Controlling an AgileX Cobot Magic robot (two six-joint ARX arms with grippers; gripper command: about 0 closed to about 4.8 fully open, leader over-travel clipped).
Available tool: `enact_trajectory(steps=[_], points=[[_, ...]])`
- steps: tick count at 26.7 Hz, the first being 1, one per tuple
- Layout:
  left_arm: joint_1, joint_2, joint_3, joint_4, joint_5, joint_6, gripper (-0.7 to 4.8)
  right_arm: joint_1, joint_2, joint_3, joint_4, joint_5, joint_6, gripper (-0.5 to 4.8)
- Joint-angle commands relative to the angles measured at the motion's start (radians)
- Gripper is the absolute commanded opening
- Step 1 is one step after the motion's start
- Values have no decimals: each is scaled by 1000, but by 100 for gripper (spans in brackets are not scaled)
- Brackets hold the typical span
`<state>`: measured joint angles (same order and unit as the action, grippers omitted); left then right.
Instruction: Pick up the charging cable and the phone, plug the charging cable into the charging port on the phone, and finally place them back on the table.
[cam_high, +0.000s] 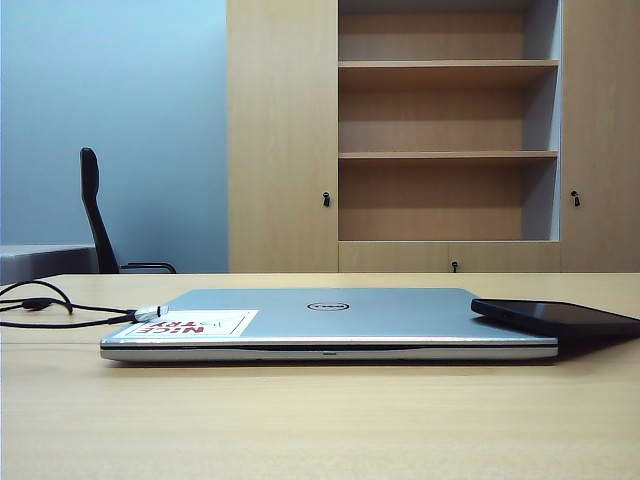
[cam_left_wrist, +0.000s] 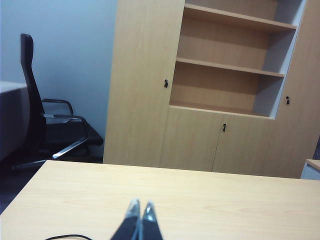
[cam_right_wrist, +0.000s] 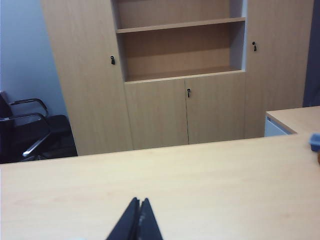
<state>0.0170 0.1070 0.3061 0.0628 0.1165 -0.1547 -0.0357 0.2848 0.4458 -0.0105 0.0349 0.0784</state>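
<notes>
The black phone lies on the right corner of the closed silver laptop, overhanging its edge. The charging cable loops over the table at the left, and its silver-white plug rests on the laptop's left corner. A short arc of the cable shows in the left wrist view. My left gripper is shut and empty above the bare tabletop. My right gripper is shut too, with nothing in it. Neither gripper appears in the exterior view. The charging port cannot be made out.
A red-and-white sticker marks the laptop lid. Beyond the table stand a wooden cabinet with open shelves and a black office chair. A second desk corner lies off to one side.
</notes>
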Motion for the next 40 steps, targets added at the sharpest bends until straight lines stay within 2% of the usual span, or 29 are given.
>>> enact_trajectory(steps=[1,5,11,15,19,27,30,32,40], points=[[-3,87,55,7,1,-3,-6,1,80,71,14,-65,0,-1],[-52,230,127,21,1,-3,-6,2,196,153,15,-132,5,-1],[-187,404,204,44,1,16,-6,11,275,202,17,-158,68,-1],[-272,502,238,43,1,55,-6,41,291,209,15,-172,79,-1],[-346,613,258,42,1,103,-6,114,290,209,14,-199,78,-1],[-352,753,258,36,1,235,-6,298,288,210,-21,-223,37,-1],[-352,821,257,17,1,274,-6,419,274,212,-96,-224,-7,-1],[-352,842,257,10,2,300,-6,465,274,212,-143,-225,-35,-1],[-350,904,257,-7,1,352,-6,588,254,212,-300,-224,-123,-1]])
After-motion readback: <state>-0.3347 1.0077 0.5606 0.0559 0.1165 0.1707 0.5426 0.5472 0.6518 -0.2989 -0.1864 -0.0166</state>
